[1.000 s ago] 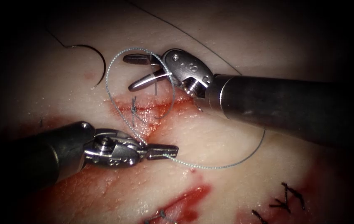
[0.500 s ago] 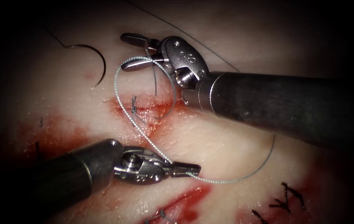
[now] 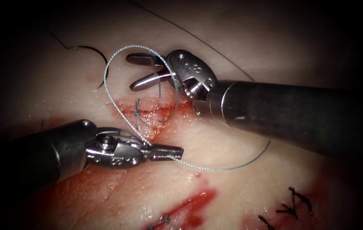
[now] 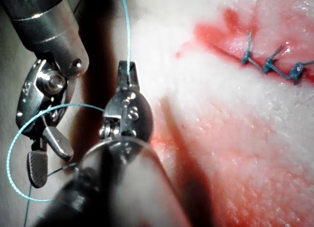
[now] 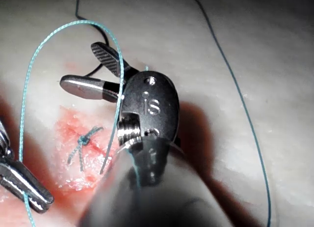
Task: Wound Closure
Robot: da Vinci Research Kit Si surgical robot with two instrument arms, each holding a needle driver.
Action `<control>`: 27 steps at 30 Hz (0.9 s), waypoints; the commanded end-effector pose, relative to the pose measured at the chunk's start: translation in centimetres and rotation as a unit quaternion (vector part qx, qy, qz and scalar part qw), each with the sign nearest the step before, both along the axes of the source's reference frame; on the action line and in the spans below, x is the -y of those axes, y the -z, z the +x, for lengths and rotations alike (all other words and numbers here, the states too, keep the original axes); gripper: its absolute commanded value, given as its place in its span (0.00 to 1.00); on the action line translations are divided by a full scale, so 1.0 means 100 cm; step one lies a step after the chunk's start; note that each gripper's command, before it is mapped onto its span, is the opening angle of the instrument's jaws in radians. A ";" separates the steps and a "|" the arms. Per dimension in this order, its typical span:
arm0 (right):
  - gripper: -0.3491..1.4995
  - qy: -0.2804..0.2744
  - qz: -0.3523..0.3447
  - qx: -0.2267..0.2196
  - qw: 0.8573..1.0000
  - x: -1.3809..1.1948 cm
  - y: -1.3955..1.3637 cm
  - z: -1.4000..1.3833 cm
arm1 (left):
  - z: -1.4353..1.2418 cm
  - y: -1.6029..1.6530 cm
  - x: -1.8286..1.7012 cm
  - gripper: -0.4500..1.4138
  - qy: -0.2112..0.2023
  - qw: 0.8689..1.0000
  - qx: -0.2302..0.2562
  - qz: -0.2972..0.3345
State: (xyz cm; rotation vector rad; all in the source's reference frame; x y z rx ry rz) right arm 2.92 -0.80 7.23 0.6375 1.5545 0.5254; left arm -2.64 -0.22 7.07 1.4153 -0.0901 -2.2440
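Note:
My left tool (image 3: 180, 150) is shut on the pale thread (image 3: 215, 169) just below the cut (image 3: 155, 111); its jaws also show in the left wrist view (image 4: 127, 72). My right tool (image 3: 130, 72) hovers above the cut with jaws open and nothing between them. The thread runs up from the left tool in a wide loop (image 3: 109, 64) that drapes over the right tool's jaws and wrist (image 5: 78, 65). A knot (image 3: 137, 111) with short ends sits on the cut (image 5: 83, 138). The curved needle (image 3: 99, 54) lies free on the tissue, up and left of the cut, held by neither tool.
Red fluid (image 3: 190, 208) stains the tissue around the cut and below the left tool. Finished dark stitches (image 3: 294, 202) lie at the lower right, and more stitches (image 4: 267, 65) show in the left wrist view. A dark strand (image 3: 198, 36) crosses the tissue behind the right tool.
Half a second ago the left tool sat lower and further right with the thread; it has come back up and left. The right tool dropped slightly, and the loop widened leftward.

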 end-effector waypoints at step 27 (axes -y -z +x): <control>0.94 -0.036 0.032 -0.108 0.993 -0.0014 0.0018 0.0040 | -0.0060 -0.0053 -0.0013 0.00 -0.029 0.999 0.012 0.033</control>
